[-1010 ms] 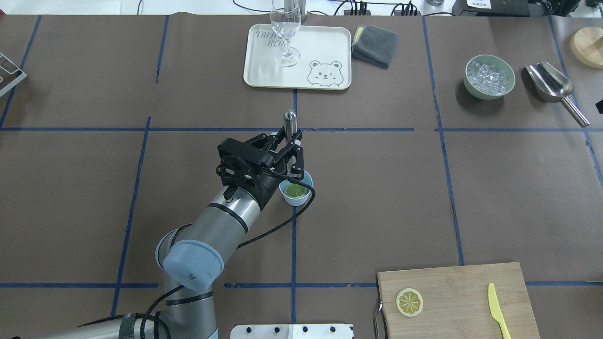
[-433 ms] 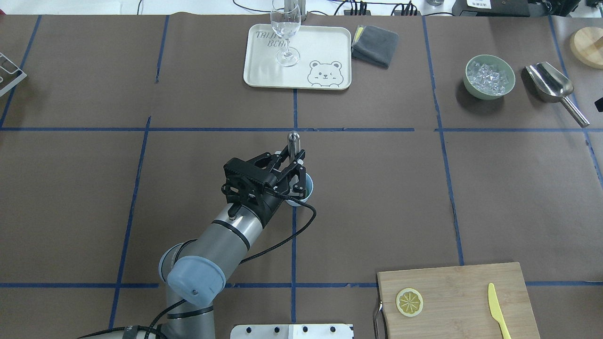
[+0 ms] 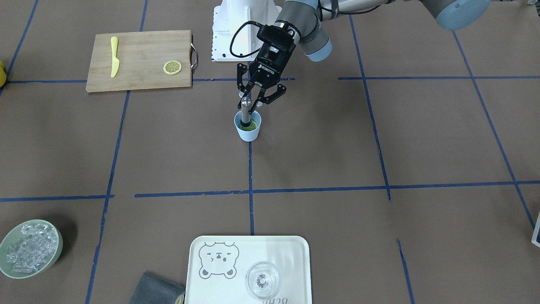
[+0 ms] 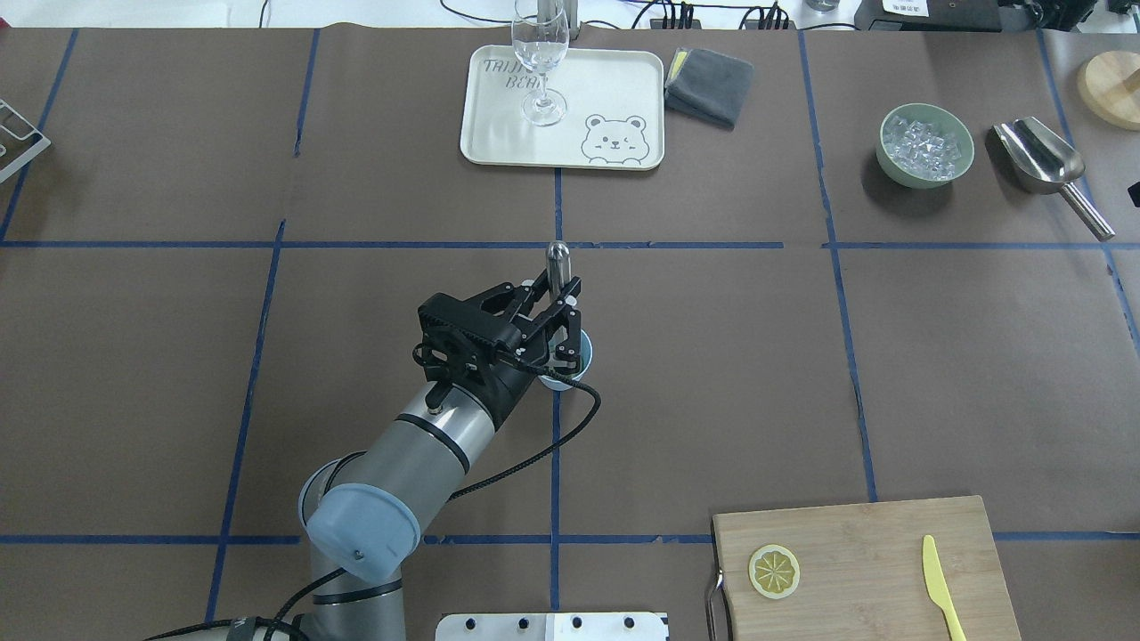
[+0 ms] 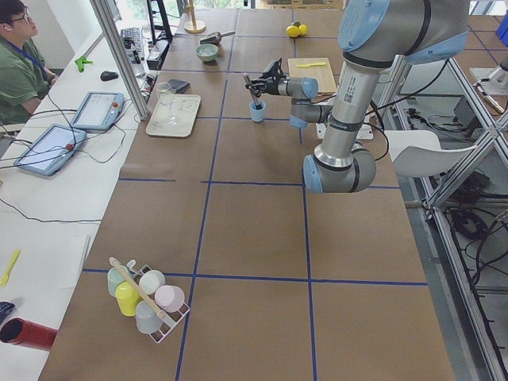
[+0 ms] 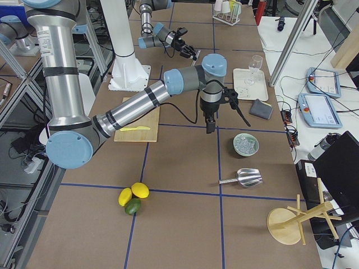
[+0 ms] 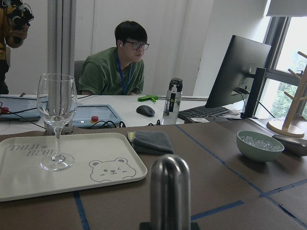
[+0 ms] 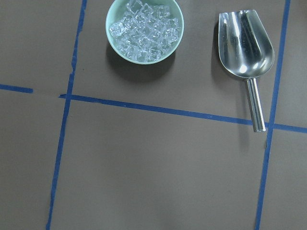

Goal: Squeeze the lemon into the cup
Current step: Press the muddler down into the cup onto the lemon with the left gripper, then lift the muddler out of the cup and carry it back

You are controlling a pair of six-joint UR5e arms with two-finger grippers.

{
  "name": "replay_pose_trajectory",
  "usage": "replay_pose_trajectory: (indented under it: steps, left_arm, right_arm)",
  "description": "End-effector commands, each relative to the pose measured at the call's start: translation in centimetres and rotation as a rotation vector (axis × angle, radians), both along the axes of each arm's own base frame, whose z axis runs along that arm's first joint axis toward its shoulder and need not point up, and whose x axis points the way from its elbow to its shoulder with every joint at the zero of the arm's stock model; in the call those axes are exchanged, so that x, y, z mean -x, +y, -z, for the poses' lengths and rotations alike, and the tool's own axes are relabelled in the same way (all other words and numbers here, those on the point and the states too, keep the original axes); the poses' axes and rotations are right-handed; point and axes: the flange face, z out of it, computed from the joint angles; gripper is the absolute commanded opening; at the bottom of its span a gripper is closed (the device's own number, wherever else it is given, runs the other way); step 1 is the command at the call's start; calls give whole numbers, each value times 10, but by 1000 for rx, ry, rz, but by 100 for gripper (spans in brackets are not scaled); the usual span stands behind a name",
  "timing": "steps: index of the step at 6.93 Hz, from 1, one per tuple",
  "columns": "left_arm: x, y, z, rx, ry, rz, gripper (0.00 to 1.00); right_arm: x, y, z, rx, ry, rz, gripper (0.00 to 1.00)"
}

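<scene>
Steel muddler (image 3: 245,110) clamped upright in my left fingers (image 3: 257,102), tip straight down on lemon (image 3: 252,125) in cup (image 3: 248,132); right fingers (image 6: 208,124): open, empty.

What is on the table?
cup: one, light blue, middle
lemon slice: one, yellow-green, in cup
muddler: one, silver, in cup
cutting board: one, wooden, near right
twin slice: one, yellow, on cutting board
knife: one, yellow, beside it
tray: one, cream, far middle
wine glass: one, clear, on tray
cloth: one, grey, beside tray
ice bowl: one, green, far right
scoop: one, silver, beside bowl
left gripper: one, black, shut on muddler
right gripper: one, black, over table, open, empty
</scene>
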Motion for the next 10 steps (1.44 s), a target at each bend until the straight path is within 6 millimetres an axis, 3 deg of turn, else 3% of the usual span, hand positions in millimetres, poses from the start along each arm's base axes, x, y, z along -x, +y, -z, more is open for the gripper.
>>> replay_pose_trajectory:
  steps: [1, 2, 3, 4, 5, 7, 9, 10]
  left_arm:
    - [41, -2, 33, -68, 25, 33, 0]
    - [59, -9, 39, -76, 44, 50, 0]
    - [76, -30, 45, -103, 46, 26, 0]
    - [97, -62, 27, -126, 8, -37, 0]
    - [123, -94, -25, -114, -78, -142, 0]
    - [217, -162, -104, -7, -273, -437, 0]
    - [329, -182, -194, 296, -319, -677, 0]
    - [375, -180, -231, 413, -304, -677, 0]
  right_arm:
    - [-4, -1, 1, 0, 0, -8, 100]
    - [-9, -1, 1, 1, -1, -18, 100]
    - [-15, 1, -5, 8, 0, -29, 100]
    - [-16, 3, -8, 14, 1, -29, 100]
    - [-17, 12, -22, 36, -25, -12, 100]
    - [-32, 15, -46, 58, -63, -3, 100]
    - [-39, 18, -51, 71, -64, -20, 100]
    - [-39, 18, -51, 71, -64, -20, 100]
